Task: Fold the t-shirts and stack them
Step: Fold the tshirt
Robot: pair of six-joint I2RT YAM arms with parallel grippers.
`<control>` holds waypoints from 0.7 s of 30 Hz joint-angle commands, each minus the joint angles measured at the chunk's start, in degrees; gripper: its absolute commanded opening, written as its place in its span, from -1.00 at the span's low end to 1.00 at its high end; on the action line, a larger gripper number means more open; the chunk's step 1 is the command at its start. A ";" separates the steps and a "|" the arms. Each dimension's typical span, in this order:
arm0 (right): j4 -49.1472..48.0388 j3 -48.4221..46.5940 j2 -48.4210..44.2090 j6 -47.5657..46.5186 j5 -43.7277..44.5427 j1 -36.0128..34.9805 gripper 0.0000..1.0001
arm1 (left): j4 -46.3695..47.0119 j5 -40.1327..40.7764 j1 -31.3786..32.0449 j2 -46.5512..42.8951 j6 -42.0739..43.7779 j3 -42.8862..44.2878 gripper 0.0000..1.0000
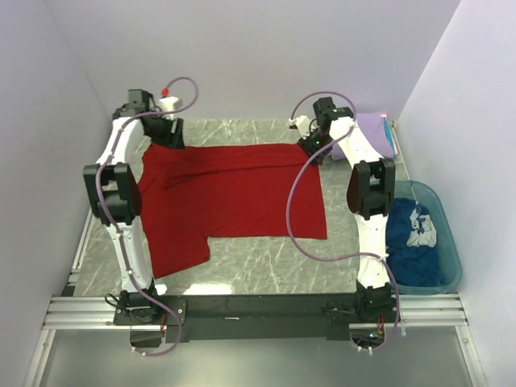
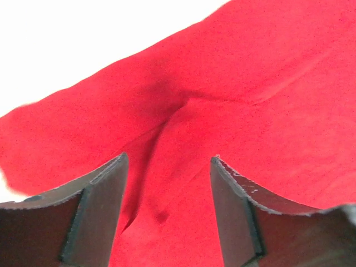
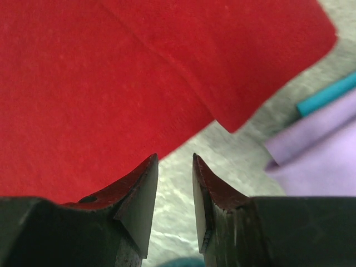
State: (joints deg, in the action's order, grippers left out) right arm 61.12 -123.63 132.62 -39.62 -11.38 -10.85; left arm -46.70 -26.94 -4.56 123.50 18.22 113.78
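T-shirts are met in three places here, and nearest on the right the dark blue t-shirt [image 1: 413, 242] is seen crumpled in the teal tub [image 1: 453, 250], white print showing. Beyond the arm bases, the red t-shirt [image 1: 234, 197] is spread flat on the marbled table [image 1: 266, 270], with one part reaching toward the near left. Its cloth is plain and mostly smooth, and a long crease is seen running across the far half. At its far left corner the left gripper [image 2: 169, 158] is held low over the cloth, jaws spread wide and nothing pinched between them. At the far right corner the right gripper [image 3: 175, 156] is placed just beside the hem, over bare table, its jaws parted only narrowly and empty. Farthest right, the lavender t-shirt [image 1: 375, 129] is laid folded. A fold of the red shirt is judged to be the step in hand. For this, both far corners should be pinched cleanly and drawn with equal pull, so that the edges are matched and the crease is not pressed in.
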 commanded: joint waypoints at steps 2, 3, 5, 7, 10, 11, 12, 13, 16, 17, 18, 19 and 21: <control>-3.89 -1.09 0.71 4.46 0.82 -0.84 -0.22 | -1.64 -2.25 4.02 4.63 1.21 3.11 0.35; -4.17 -1.00 0.89 4.98 0.92 -0.84 -0.22 | -1.38 -1.72 4.20 5.95 1.12 3.55 0.36; -4.43 -0.56 1.06 5.16 0.92 -0.84 -0.22 | -1.29 -0.92 5.77 7.62 1.12 4.34 0.37; -4.96 0.32 0.71 5.69 0.83 -0.93 -0.22 | -0.59 0.21 6.57 8.42 1.03 4.35 0.42; -5.92 2.86 -0.69 6.21 0.39 -0.84 -0.22 | 0.81 2.14 7.45 9.74 1.47 2.95 0.47; -6.10 2.96 -0.69 6.30 0.22 -0.84 -0.22 | 1.17 2.41 7.63 9.83 1.47 2.59 0.47; -6.02 2.87 -0.69 6.31 0.13 -0.84 -0.22 | 1.43 2.42 7.72 10.00 1.99 2.33 0.47; -5.58 2.70 -0.69 6.39 0.21 -0.84 -0.22 | 1.52 2.24 8.07 10.09 2.35 1.89 0.46; -4.79 1.91 -0.52 6.57 0.30 -0.75 -0.22 | 1.52 0.49 8.25 9.04 3.49 0.14 0.36; -4.79 1.91 -0.78 6.39 0.39 -0.84 -0.22 | 1.61 -0.73 8.25 7.56 4.36 -1.26 0.33; -4.70 1.99 -0.96 6.39 0.39 -0.84 -0.22 | 1.70 -1.27 8.25 6.59 4.98 -2.15 0.27; -4.78 2.08 -1.13 6.31 0.48 -0.84 -0.22 | 2.05 -1.62 8.25 5.44 5.59 -3.20 0.23; -4.96 2.52 -1.66 6.22 0.57 -0.84 -0.22 | 1.61 -2.67 8.25 2.37 7.70 -6.01 0.14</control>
State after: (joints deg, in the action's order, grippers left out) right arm 56.73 -120.79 134.06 -33.91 -10.98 -11.40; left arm -44.27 -26.20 3.40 132.44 22.00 110.34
